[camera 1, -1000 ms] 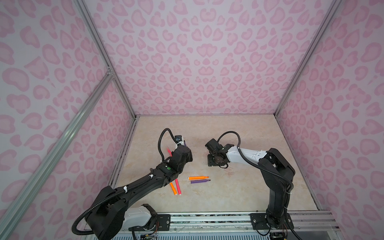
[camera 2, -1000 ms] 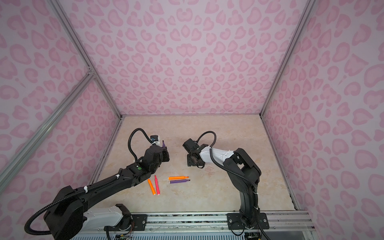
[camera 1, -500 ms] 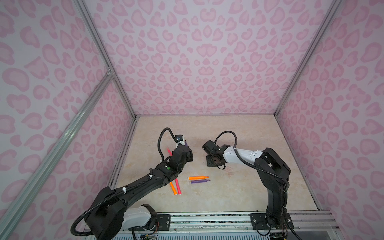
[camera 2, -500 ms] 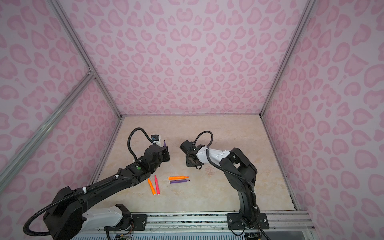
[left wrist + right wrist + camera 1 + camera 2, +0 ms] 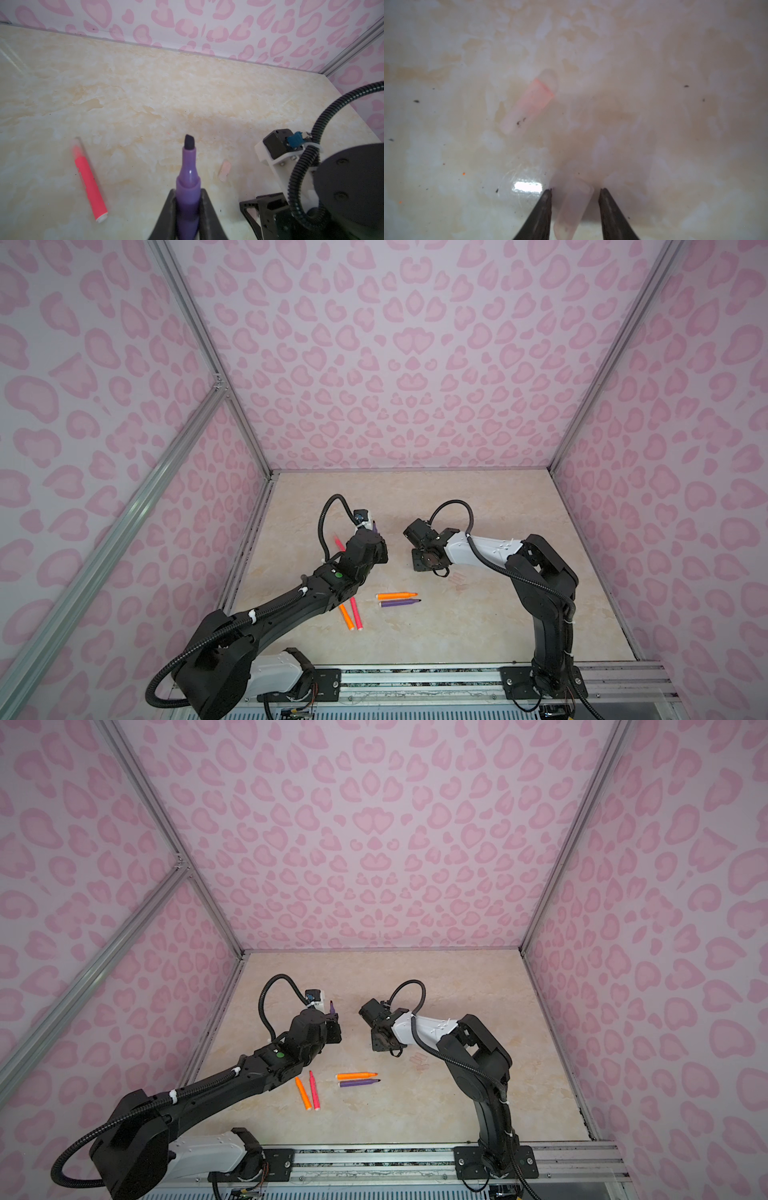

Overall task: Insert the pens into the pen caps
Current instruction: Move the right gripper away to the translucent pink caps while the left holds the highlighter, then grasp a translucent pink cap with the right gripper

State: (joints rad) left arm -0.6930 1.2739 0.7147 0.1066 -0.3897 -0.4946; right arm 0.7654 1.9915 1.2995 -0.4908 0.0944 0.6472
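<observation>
My left gripper [image 5: 188, 200] is shut on a purple pen [image 5: 188, 182], whose dark tip points up and away; in both top views the pen [image 5: 331, 1006] sticks up from the gripper [image 5: 376, 549]. My right gripper [image 5: 576, 190] points down at the table. It is open, with a clear pen cap [image 5: 572, 207] lying between its fingers and a gap on each side. A second, pinkish cap [image 5: 529, 104] lies just beyond. In a top view the right gripper [image 5: 430, 566] is right of centre.
An orange pen [image 5: 395, 595] and a purple pen [image 5: 399, 603] lie side by side near the front. Another orange pen [image 5: 345, 616] and a pink pen [image 5: 356, 612] lie by the left arm. A pink pen [image 5: 89, 182] lies behind it. Faint caps [image 5: 458, 580] rest right of the right gripper.
The right gripper has shifted a little to the left and its jaws have narrowed around the clear cap. The left arm holds still with the purple pen.
</observation>
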